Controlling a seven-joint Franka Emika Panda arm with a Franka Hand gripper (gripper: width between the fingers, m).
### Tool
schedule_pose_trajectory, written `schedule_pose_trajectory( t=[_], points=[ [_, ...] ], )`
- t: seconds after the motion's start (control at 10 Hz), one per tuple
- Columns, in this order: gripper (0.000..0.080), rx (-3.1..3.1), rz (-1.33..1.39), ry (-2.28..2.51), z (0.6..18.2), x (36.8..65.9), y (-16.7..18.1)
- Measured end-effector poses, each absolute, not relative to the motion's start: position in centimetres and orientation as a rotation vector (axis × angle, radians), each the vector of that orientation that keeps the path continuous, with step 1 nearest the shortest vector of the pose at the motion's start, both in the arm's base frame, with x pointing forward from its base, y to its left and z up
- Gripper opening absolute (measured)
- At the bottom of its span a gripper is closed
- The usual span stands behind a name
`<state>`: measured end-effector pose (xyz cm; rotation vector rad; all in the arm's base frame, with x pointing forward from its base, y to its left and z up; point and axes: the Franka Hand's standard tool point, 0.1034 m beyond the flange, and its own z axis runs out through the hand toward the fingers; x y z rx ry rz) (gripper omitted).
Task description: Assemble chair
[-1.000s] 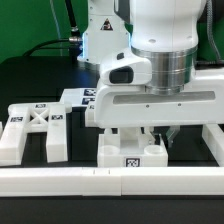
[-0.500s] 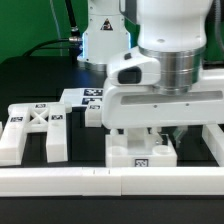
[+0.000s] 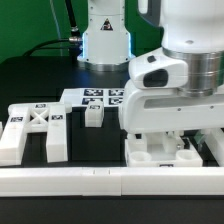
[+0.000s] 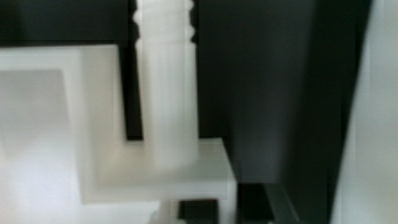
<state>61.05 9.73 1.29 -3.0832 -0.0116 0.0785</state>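
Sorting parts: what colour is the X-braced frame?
The X-braced frame is white, with black-and-white tags; best in exterior view.

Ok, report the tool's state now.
Tool: closed, down at the chunky matte white plastic chair piece.

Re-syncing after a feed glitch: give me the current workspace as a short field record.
gripper: low over chair part, exterior view's right
chair part: gripped, next to border rail
X-braced frame: flat, exterior view's left, untouched
small block: loose, between frame and gripper
marker board: behind the block
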Motion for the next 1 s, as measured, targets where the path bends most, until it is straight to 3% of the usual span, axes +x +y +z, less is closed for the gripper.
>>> schedule_pose_trajectory(
  t=[1.0],
  points=[
    [0.0039, -3.085, 0.073, -0.053, 1.6, 61.0, 11.8]
  ],
)
